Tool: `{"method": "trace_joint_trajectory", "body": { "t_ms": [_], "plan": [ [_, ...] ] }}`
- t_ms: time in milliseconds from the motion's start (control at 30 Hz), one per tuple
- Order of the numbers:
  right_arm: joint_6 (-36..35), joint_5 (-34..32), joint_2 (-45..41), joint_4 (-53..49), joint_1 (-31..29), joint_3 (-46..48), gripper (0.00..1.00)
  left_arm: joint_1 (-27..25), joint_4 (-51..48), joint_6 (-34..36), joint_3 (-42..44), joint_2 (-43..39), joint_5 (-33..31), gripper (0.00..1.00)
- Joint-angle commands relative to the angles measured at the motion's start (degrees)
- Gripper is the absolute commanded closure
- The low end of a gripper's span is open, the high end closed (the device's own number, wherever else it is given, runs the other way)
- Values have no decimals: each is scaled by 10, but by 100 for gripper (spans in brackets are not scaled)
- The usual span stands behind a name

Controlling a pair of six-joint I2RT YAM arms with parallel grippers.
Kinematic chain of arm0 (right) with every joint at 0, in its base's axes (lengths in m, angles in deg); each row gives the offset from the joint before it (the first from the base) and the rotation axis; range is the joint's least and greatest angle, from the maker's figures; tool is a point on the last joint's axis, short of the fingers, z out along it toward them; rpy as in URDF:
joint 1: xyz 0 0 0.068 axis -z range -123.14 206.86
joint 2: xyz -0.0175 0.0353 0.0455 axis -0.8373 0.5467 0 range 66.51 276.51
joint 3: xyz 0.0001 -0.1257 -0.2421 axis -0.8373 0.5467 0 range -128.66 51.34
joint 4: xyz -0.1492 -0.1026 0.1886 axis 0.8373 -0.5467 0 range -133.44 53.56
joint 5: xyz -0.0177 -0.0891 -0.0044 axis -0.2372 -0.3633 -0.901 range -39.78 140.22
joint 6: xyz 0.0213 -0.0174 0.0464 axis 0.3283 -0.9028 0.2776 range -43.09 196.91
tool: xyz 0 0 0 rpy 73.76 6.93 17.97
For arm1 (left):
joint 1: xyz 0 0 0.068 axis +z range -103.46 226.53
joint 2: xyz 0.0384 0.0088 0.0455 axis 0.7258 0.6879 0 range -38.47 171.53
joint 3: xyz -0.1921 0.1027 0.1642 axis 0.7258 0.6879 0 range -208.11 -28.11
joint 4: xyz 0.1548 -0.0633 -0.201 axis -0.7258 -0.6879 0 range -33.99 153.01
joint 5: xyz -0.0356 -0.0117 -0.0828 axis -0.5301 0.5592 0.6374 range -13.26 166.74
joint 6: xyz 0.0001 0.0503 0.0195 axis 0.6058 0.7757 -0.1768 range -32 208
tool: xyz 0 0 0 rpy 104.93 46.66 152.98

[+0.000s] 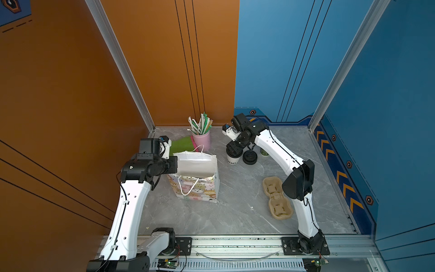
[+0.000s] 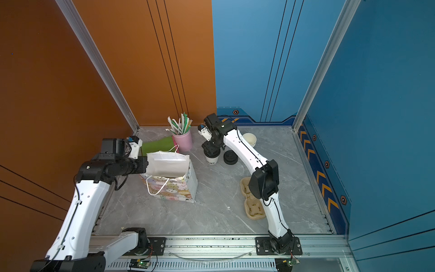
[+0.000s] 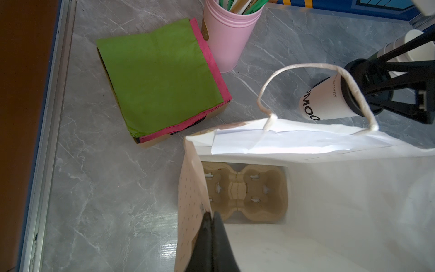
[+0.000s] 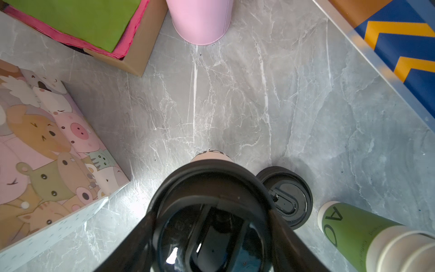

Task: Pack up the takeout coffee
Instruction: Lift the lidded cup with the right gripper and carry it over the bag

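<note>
While the small white paper takeout coffee cup with dark lettering and a black plastic sip lid is standing upright on the grey marbled tabletop, the right gripper is clasping its lid from above, fingers spread wide and pressing either side of the rim. The grasp is seemingly being completed; the lift is not yet beginning. The next move is calling for a straight rise above the rim of the cartoon-animal paper gift bag and its upright white rope handle, then a level carry and a descent into the brown moulded-pulp cup carrier lying on the bag's floor. The left gripper, pinched fully shut on the bag's side wall, is holding the mouth open. A loose black plastic lid is sitting just beside the cup, and a stack of paper cups with a green bottom one is standing near it; between cup and bag a bare strip of tabletop is leaving room.
</note>
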Motion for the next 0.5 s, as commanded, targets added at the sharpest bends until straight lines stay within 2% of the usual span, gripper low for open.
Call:
{"method": "trace_joint_trajectory", "body": {
  "t_ms": [0,467],
  "plan": [
    [10,1,-43,-27,-6,-13,33,4,-3,2,13,6,12,100],
    [19,9,-143,-46,-30,-19,34,0,6,-2,15,6,21,100]
  ]
}}
